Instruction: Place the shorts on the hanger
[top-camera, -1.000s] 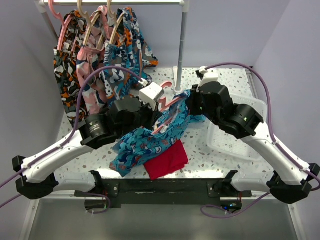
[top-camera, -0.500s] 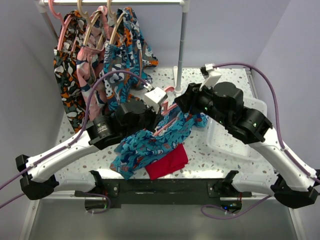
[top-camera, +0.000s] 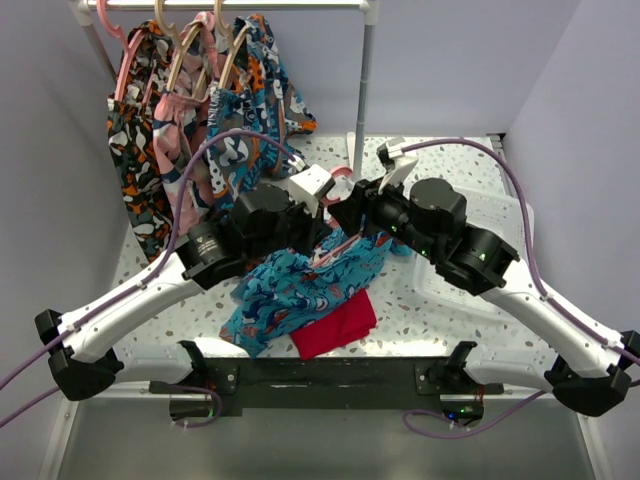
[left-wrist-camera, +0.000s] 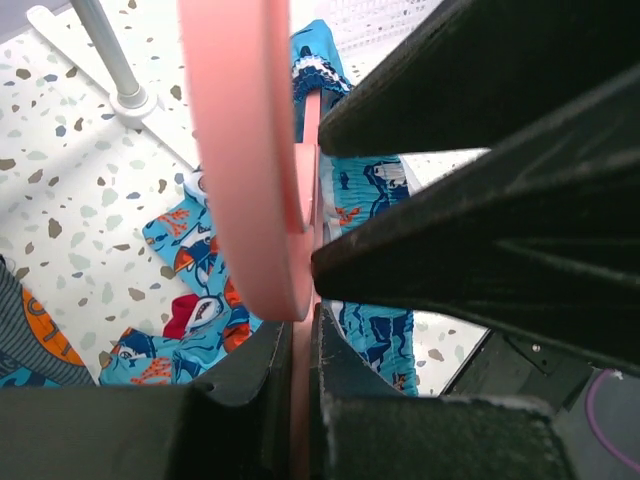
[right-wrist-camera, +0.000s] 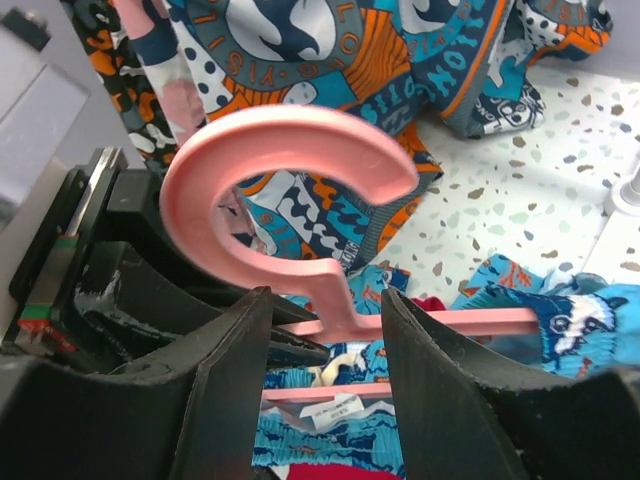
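Note:
The pink hanger is held up over the table's middle. My left gripper is shut on its frame; in the left wrist view the pink bar sits pinched between the fingers, with the hook above. My right gripper is open, its fingers on either side of the hanger's neck below the hook. The turquoise shorts hang from the hanger and trail onto the table; the waistband, label and cream drawstring show by the lower bar.
A plain red cloth lies at the front under the shorts. A white basket stands at the right. A rack with a white pole holds several patterned shorts on hangers at the back left.
My right gripper has swung left from the shorts' right side up to the hanger's neck. My left gripper has shifted slightly right and back with the hanger.

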